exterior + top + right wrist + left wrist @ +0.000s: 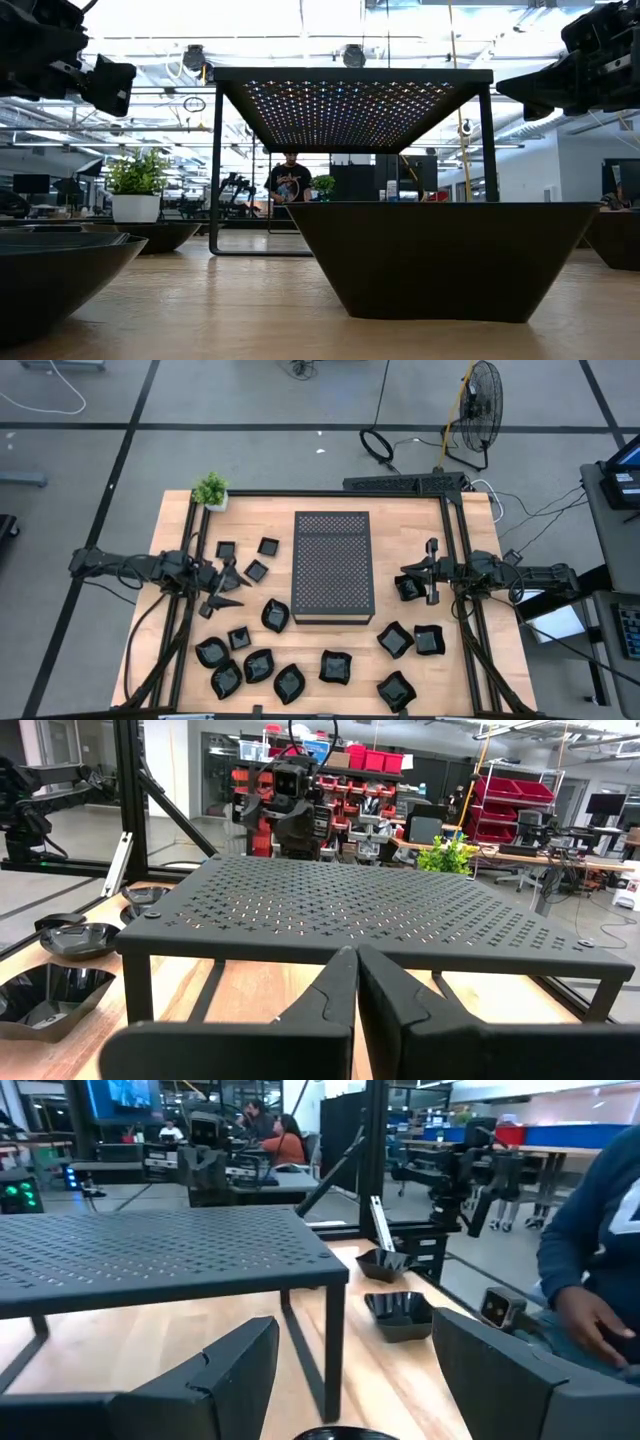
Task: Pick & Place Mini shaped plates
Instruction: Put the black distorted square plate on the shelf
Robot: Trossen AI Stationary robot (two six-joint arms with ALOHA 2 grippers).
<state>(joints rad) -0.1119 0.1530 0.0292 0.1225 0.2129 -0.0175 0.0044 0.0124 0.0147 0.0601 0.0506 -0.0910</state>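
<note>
High view: the mini shaped plates (290, 682) lie scattered on the desk (400, 520) around the perforated box (333, 565), most along its near side. The left claw (222, 588) hovers spread wide and empty left of the box; the right claw (432, 572) hangs pinched together, empty, at its right.

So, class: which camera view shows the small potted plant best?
The low view: the potted plant shows side-on, leaves and white pot. The high view gives only its top; the right wrist view only distant leaves; the left wrist view nothing.
</note>
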